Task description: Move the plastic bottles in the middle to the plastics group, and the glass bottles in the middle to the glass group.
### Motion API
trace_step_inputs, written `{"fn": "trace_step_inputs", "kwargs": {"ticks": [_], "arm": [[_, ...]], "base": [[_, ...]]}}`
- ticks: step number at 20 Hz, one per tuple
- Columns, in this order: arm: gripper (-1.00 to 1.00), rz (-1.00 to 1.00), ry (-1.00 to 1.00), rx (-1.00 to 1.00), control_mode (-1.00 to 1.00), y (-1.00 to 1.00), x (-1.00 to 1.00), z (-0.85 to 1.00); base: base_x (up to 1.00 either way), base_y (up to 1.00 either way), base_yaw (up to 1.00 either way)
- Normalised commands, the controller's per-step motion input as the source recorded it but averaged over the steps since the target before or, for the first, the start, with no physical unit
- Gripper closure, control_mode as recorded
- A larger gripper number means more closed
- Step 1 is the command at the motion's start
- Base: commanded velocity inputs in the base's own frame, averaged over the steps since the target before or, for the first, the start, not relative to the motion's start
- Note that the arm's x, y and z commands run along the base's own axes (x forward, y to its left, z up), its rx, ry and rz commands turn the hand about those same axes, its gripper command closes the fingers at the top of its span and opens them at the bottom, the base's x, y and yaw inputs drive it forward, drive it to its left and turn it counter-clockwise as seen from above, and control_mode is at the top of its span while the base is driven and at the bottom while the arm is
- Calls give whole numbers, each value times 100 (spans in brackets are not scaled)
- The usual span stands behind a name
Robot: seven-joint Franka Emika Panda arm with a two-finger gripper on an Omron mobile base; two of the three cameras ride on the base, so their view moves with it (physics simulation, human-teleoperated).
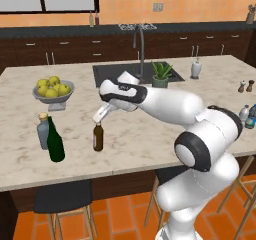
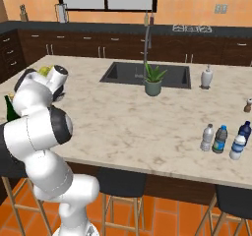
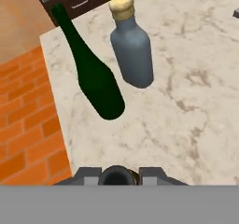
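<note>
The small brown glass bottle (image 1: 98, 138) stands on the marble counter (image 1: 150, 134) near its front edge, just right of the glass group. That group is a tall dark green bottle (image 1: 55, 143) (image 3: 95, 80) and a grey-blue bottle with a tan stopper (image 1: 43, 130) (image 3: 131, 50). My gripper (image 1: 98, 118) (image 3: 116, 176) is right over the brown bottle, shut on the top of its neck (image 3: 116, 174). Several small plastic water bottles (image 2: 220, 139) stand together at the counter's right end, among them a whitish one (image 2: 207, 137) and a blue-capped one (image 2: 237, 146).
A bowl of yellow-green fruit (image 1: 53, 90) sits behind the glass group. A sink (image 1: 112, 74) with a tall faucet, a potted plant (image 1: 161, 75) and a white soap dispenser (image 1: 195, 68) are further back. Stools stand under the counter's front edge.
</note>
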Motion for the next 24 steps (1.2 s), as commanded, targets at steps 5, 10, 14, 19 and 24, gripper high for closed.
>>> {"fn": "trace_step_inputs", "kwargs": {"ticks": [5,10,14,19,24], "arm": [[100,20,-12,0,-100,80,9,-9],[100,17,-22,0,-100,45,28,-16],[100,18,-17,0,-100,27,19,-26],[100,15,-3,3,-100,23,17,-27],[100,14,0,2,-100,16,24,-25]], "base": [[0,0,0],[0,0,0],[0,0,0],[0,0,0],[0,0,0]]}}
